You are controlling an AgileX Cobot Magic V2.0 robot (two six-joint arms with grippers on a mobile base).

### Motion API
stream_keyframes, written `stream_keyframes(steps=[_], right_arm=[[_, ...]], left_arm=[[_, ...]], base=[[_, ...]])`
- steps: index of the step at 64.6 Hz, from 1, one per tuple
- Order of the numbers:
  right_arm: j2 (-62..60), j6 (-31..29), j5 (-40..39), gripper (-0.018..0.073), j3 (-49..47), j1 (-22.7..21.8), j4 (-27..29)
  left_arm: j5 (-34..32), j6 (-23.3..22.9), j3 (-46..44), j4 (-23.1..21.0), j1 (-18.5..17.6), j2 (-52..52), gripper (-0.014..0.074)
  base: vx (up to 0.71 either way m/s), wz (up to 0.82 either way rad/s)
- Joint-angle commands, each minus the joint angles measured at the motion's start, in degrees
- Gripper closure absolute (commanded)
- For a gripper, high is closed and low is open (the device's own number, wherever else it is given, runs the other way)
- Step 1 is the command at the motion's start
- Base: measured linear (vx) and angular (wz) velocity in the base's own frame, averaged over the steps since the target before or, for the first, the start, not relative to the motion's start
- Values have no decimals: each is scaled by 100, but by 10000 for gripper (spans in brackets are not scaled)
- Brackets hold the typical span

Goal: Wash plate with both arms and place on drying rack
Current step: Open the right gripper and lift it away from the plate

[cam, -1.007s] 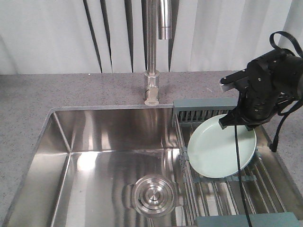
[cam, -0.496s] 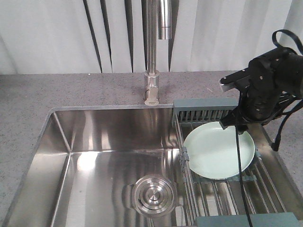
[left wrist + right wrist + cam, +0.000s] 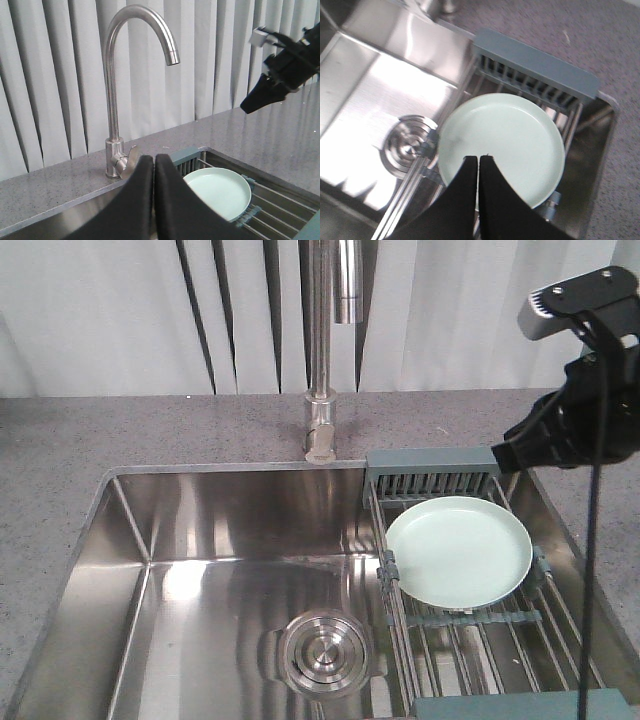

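A grey speckled desk (image 3: 120, 430) surrounds the stainless steel sink (image 3: 200, 530), and a pleated white curtain (image 3: 100, 310) hangs behind the sink. The drying rack (image 3: 432, 462) spans the sink's right end, with steel wire rods running between grey-blue slotted end pieces. In the rack, the pale mint-green plate (image 3: 458, 551) lies flat and face up on the rods, toward the sink's back edge. A gooseneck faucet (image 3: 322, 340) stands on the desk at the middle of the sink's back edge. The round steel drain (image 3: 324, 651) sits in the sink's floor, just left of the rack. The right end effector (image 3: 478, 159) hangs above the sink's right end, over the plate and well apart from it, its tapered black fingers pressed together on nothing. The left end effector (image 3: 154, 159) points across the sink toward the faucet, its fingers likewise pressed together and gripping nothing.
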Motion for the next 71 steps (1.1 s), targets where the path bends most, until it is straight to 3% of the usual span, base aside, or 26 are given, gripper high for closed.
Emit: stream_keyframes(steps=[1, 8, 29, 41, 52, 71], right_arm=[[-1011, -711, -662, 569, 536, 5, 699], [-2126, -1145, -1218, 569, 1558, 5, 1011], [-4553, -1172, -2313, 567, 4296, 5, 1034], [-5168, -1172, -2304, 567, 4797, 5, 982], [-5242, -1172, -2319, 567, 4943, 5, 977], [-5294, -1167, -2356, 567, 4944, 5, 1036]], left_arm=[[178, -39, -133, 114, -7, 63, 602], [148, -39, -133, 114, -7, 63, 602], [55, -85, -133, 109, -7, 69, 602], [503, -939, -145, 50, -166, 202, 602], [693, -933, -408, -125, -292, 1061, 602], [279, -933, -1864, -742, -292, 3909, 602]], base=[[0, 0], [0, 0], [0, 0], [0, 0], [0, 0], [0, 0]])
